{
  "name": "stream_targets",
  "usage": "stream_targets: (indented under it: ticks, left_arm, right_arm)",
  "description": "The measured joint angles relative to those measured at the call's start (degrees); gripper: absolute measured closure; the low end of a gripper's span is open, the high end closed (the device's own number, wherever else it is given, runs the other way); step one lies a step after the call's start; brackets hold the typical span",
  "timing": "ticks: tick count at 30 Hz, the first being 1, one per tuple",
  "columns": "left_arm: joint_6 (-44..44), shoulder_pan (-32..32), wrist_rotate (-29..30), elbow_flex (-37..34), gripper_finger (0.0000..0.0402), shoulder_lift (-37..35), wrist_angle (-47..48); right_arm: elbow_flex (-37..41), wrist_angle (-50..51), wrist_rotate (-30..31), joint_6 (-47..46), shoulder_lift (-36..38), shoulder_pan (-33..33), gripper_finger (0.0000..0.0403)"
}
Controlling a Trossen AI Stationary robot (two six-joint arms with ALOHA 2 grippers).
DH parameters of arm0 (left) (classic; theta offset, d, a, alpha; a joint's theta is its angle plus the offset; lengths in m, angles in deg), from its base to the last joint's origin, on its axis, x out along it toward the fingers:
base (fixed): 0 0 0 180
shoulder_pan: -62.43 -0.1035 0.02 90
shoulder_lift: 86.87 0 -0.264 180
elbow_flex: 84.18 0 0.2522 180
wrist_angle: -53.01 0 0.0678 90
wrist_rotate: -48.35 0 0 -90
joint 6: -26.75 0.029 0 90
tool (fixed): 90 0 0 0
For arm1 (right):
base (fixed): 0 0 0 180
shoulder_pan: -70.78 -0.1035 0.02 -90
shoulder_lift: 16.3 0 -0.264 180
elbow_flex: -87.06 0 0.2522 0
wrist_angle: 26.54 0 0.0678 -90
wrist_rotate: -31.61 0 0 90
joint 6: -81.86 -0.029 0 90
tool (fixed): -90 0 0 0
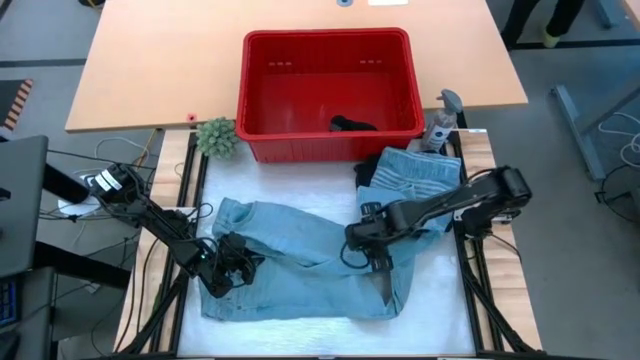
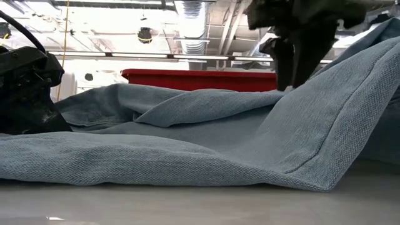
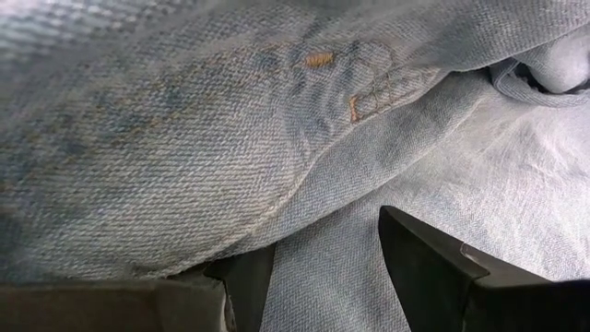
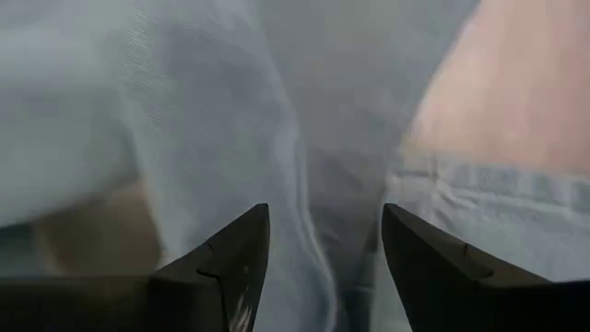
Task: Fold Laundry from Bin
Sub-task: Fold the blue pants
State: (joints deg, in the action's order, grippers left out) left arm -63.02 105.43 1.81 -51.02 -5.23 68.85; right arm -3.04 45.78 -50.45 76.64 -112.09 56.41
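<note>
Denim jeans (image 2: 187,156), light blue, nearest the low camera: spread on the white work surface (image 1: 300,335) in front of the bin (image 1: 327,90), folded edge raised in a ridge across the middle. Long axis running side to side across the table; one end bunched at the left gripper (image 1: 228,268), the other end doubled and turned toward the front edge on the right. Stitched pocket corner visible close up in the left wrist view, so likely the waist end on the left. Left gripper: low at the left end, fingers apart, cloth lying between and over them; whether actually pinched cannot be told. Right gripper (image 1: 375,255): above the right-hand fold, pointing down, fingers spread with denim between them, not clamped. Bin: red, behind the mat, almost emptied, one dark item (image 1: 352,124) on its floor. Second light blue denim piece (image 1: 420,175) folded at the right rear, over a dark cloth (image 1: 366,175). Also listed: small green plant (image 1: 217,137), grey spray bottle (image 1: 440,125). Step in hand, judged: flattening and squaring the jeans ahead of a fold. Handling note: close both grippers on edges only, through all layers; draw the ends apart along the long axis to remove the ridge; keep cloth low to the surface; avoid dragging the folded stack nearby.
</note>
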Motion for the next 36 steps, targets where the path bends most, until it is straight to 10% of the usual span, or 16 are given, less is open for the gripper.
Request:
stream_targets:
  ticks: [26,36]
  left_arm:
    - [-0.14,0.02,2.32,-0.02,0.0212,0.04,0.28]
    - [-0.06,0.02,2.43,-0.02,0.0212,0.02,0.26]
  right_arm:
    - [1.89,5.82,11.69,-3.57,-1.07,-0.11,0.0179]
    - [2.67,11.58,14.89,-6.8,-1.07,1.5,0.0374]
